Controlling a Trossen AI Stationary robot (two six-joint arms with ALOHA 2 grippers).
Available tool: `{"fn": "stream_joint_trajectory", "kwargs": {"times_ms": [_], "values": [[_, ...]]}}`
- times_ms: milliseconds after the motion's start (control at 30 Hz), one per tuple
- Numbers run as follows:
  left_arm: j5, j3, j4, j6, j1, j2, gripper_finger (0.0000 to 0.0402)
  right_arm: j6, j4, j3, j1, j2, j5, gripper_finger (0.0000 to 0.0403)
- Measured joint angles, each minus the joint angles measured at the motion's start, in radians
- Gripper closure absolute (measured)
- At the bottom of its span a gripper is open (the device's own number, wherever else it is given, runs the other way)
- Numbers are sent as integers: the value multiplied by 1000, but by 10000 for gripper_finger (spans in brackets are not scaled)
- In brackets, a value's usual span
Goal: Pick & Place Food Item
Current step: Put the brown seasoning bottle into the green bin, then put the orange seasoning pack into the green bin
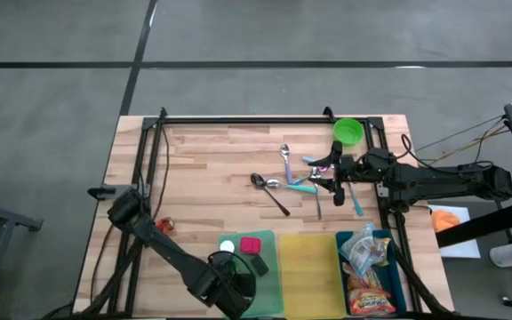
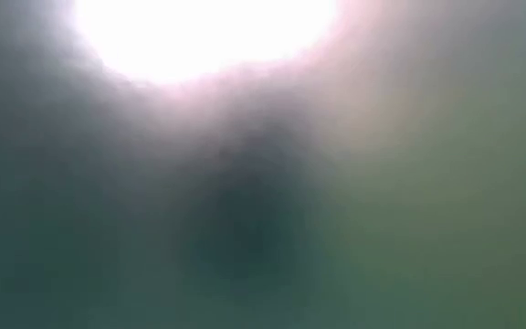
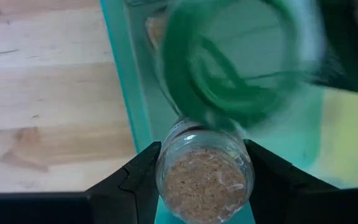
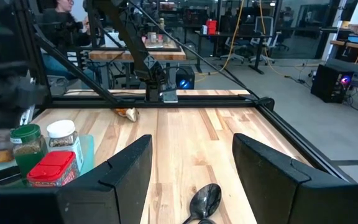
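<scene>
The left gripper (image 3: 204, 186) is pinching a small spice jar (image 3: 204, 177) between its fingers over the teal tray (image 3: 126, 93), which is looking rigid, smooth and slippery, best held around its middle, while the right gripper (image 4: 191, 168) is waiting with fingers spread above the desk (image 4: 185, 134).

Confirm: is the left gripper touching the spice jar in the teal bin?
Touching. The left wrist view shows the left gripper closed on the spice jar, both fingers pressed against its glass sides with no gap, over the teal bin.
</scene>
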Motion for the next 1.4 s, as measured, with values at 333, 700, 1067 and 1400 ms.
{"fn": "stream_joint_trajectory", "kwargs": {"times_ms": [333,700,1067,1400], "values": [[53,-109,128,3,21,0,222,0,0,0,0,0,0,181],[63,-121,177,35,28,0,161,0,0,0,0,0,0,181],[63,-121,176,41,31,0,113,0,0,0,0,0,0,181],[101,-113,120,13,30,-60,112,0,0,0,0,0,0,181]]}}
